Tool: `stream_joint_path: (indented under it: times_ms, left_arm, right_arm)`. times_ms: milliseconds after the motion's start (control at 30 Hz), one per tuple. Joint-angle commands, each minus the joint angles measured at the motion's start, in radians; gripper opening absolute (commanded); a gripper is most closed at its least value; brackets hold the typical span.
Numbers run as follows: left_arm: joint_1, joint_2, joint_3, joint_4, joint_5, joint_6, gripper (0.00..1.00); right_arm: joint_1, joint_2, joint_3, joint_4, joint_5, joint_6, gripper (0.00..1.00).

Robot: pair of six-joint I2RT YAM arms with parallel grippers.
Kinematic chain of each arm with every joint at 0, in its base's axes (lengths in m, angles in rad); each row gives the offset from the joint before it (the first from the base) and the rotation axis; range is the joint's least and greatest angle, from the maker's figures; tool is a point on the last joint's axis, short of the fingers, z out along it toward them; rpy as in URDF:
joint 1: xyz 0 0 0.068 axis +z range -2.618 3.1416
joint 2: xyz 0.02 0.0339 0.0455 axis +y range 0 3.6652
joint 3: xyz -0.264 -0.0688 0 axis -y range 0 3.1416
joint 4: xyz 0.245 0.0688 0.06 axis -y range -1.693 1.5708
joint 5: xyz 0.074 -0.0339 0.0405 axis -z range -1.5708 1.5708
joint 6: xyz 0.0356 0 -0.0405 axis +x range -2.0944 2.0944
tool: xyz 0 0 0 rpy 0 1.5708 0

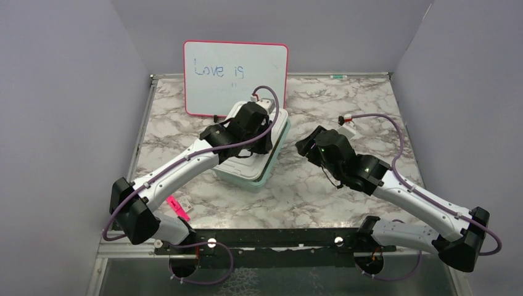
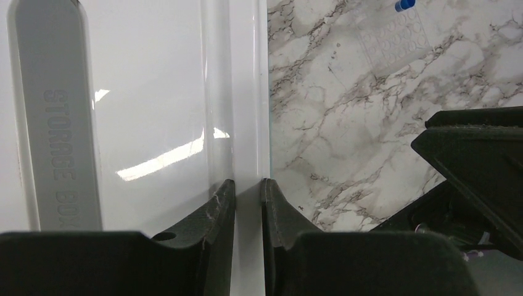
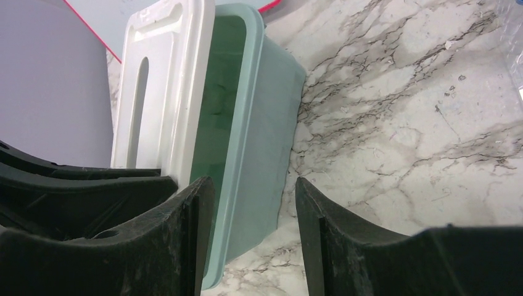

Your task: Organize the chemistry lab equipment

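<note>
1. Chemistry lab equipment: barely on show. Only the blue cap of a blue-capped tube (image 2: 404, 5) at the top of the left wrist view, next to a clear ringed piece (image 2: 395, 40), perhaps a rack, flat on the tabletop (image 2: 345, 142) on the right arm's side of the storage box (image 3: 265, 123). Flask, tongs, brush and squeeze bottle nowhere visible.
2. Near-left corner of the tabletop: pink marker pen (image 1: 177, 206), lying well apart from the box, no part of the job.
3. Right gripper (image 3: 253, 185): jaws partly open, gripping nothing, low beside the box's mint wall, with that wall showing in the gap. Contact impossible to tell. Probably stationed there to steady the box.
4. Middle of the tabletop: the storage box itself, interior partly exposed in the right wrist view because the white lid (image 3: 160, 74) sits offset from the mint rim. Visible stretch of inner wall bare; floor hidden, so contents unknown.
5. Left gripper (image 2: 248, 185): pressed together on the lid's long rim, one finger on each side, thin edge pinched between. A grip suited to lifting or sliding a flat lid.
6. Far edge of the tabletop: pink-framed whiteboard (image 1: 235, 77), propped upright behind the box, "Love is" written on it; not lab gear.
</note>
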Motion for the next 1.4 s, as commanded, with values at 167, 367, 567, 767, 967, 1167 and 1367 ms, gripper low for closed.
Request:
stream_joint_path:
  times_ms: [167, 367, 567, 767, 967, 1167, 1367]
  left_arm:
    - [-0.005, -0.06, -0.016, 0.087, 0.101, 0.005, 0.4]
    - [0.005, -0.098, 0.002, 0.09, 0.063, 0.036, 0.48]
    - [0.12, -0.151, -0.026, 0.062, -0.015, 0.097, 0.67]
    - [0.338, -0.182, -0.083, 0.066, 0.049, 0.13, 0.71]
    - [0.441, -0.166, -0.14, 0.077, 0.033, 0.149, 0.74]
    - [0.481, -0.156, -0.193, 0.088, 0.01, 0.165, 0.74]
    - [0.491, -0.139, -0.21, 0.088, 0.125, 0.223, 0.73]
  right_arm:
    - [-0.004, -0.007, -0.035, 0.11, -0.097, -0.073, 0.62]
    - [-0.004, 0.024, -0.033, 0.164, -0.16, -0.124, 0.64]
    - [-0.004, 0.132, 0.029, 0.208, -0.261, -0.204, 0.69]
    - [-0.004, 0.271, 0.115, 0.18, -0.287, -0.215, 0.7]
    - [-0.004, 0.333, 0.123, 0.17, -0.265, -0.162, 0.7]
    - [-0.004, 0.369, 0.128, 0.108, -0.2, -0.13, 0.67]
    - [-0.004, 0.372, 0.137, 0.019, -0.135, -0.088, 0.58]
